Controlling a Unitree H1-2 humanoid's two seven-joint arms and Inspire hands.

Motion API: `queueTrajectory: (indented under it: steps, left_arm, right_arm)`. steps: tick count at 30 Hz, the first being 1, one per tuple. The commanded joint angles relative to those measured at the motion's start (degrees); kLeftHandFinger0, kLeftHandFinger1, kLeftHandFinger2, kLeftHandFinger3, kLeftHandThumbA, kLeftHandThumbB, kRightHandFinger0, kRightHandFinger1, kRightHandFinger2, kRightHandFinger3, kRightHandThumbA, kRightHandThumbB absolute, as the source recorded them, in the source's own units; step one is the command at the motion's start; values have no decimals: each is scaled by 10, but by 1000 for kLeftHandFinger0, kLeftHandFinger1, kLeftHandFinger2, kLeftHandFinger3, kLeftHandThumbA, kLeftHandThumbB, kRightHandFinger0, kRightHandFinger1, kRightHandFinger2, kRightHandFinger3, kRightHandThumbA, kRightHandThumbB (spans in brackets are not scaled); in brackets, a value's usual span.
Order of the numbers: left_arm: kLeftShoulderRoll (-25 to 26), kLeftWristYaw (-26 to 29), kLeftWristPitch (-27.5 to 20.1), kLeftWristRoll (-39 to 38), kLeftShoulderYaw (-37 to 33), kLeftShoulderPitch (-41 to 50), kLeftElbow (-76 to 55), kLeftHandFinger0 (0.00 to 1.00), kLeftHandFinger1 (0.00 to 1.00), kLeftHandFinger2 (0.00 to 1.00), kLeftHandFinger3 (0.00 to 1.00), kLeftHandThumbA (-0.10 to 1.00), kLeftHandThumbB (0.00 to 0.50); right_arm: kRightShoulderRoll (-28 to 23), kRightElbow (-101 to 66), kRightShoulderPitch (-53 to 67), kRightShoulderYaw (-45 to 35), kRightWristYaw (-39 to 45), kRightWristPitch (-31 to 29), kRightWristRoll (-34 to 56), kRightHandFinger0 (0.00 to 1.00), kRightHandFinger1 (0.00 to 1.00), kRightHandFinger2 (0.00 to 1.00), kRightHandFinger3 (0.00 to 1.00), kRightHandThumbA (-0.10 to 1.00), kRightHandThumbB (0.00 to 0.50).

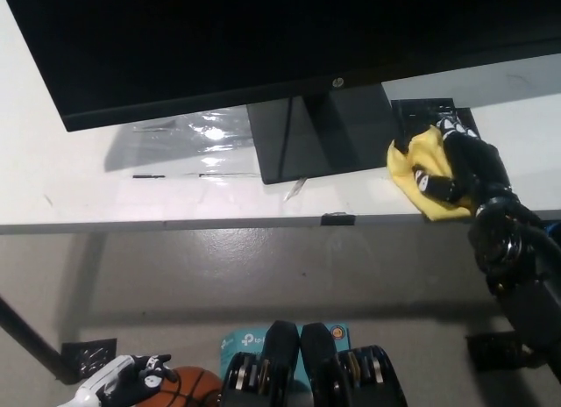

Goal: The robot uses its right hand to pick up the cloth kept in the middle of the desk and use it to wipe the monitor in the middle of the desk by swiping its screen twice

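Note:
A yellow cloth [419, 166] lies bunched on the white desk [105, 192] just right of the monitor's stand [320, 131]. My black right hand [460, 166] is shut on the cloth, low over the desk near its front edge. The black monitor [263, 39] fills the top of the view, its screen dark. My white left hand [123, 382] rests at the bottom left, below the desk, beside an orange ball; its fingers are not clear.
A clear plastic sheet [188, 131] lies on the desk left of the stand. A black mat [425, 109] sits behind the cloth. An orange ball [188, 388] and a teal box [241, 346] lie on the floor below.

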Motion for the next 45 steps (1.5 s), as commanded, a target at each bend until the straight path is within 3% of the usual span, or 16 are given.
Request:
queueTrajectory:
  steps: [1,4,11,16,23,29,32,35,38,44,45]
  left_arm:
    - [10,-3,-8,-6,10,2,-20,1000,1000,1000,1000,-11,138]
    - [10,-4,-11,-7,10,-1,-13,1000,1000,1000,1000,-1,159]
    - [8,-2,-10,-7,12,-1,-13,1000,1000,1000,1000,-30,136]
    - [10,-1,-4,-4,10,0,-19,1000,1000,1000,1000,17,152]
    - [11,-2,-7,-4,11,8,-25,1000,1000,1000,1000,20,174]
    - [11,0,-9,0,9,10,-27,1000,1000,1000,1000,13,166]
    - [12,1,-10,1,9,10,-28,1000,1000,1000,1000,16,162]
    - [11,1,-10,-1,11,9,-22,1000,1000,1000,1000,46,196]
    - [13,0,-9,-4,14,11,-26,1000,1000,1000,1000,21,174]
    - [17,-1,-6,1,11,5,-28,1000,1000,1000,1000,43,160]
    - [18,-2,-7,1,10,5,-26,1000,1000,1000,1000,46,164]
  right_arm:
    - [-40,-86,1,-15,212,96,-79,1000,1000,1000,1000,1000,500]
    - [-37,-91,5,-33,220,96,-91,1000,1000,1000,1000,1000,499]
    - [-29,-104,7,-67,225,96,-119,1000,1000,1000,1000,1000,480]
    - [-25,-119,5,-93,248,96,-150,1000,1000,1000,1000,1000,500]
    - [-34,-162,-9,-118,283,96,-168,1000,1000,1000,1000,1000,466]
    - [-37,-188,-26,-143,306,96,-174,1000,1000,1000,1000,1000,498]
    - [-38,-207,-27,-152,325,96,-182,1000,1000,1000,1000,1000,480]
    - [-44,-228,-23,-160,330,96,-170,1000,1000,1000,1000,1000,433]
    - [-49,-244,-20,-171,338,96,-164,1000,1000,1000,1000,1000,405]
    - [-63,-318,-1,-211,401,96,-174,1000,1000,1000,1000,1000,415]
    - [-64,-339,8,-220,416,96,-176,1000,1000,1000,1000,1000,384]
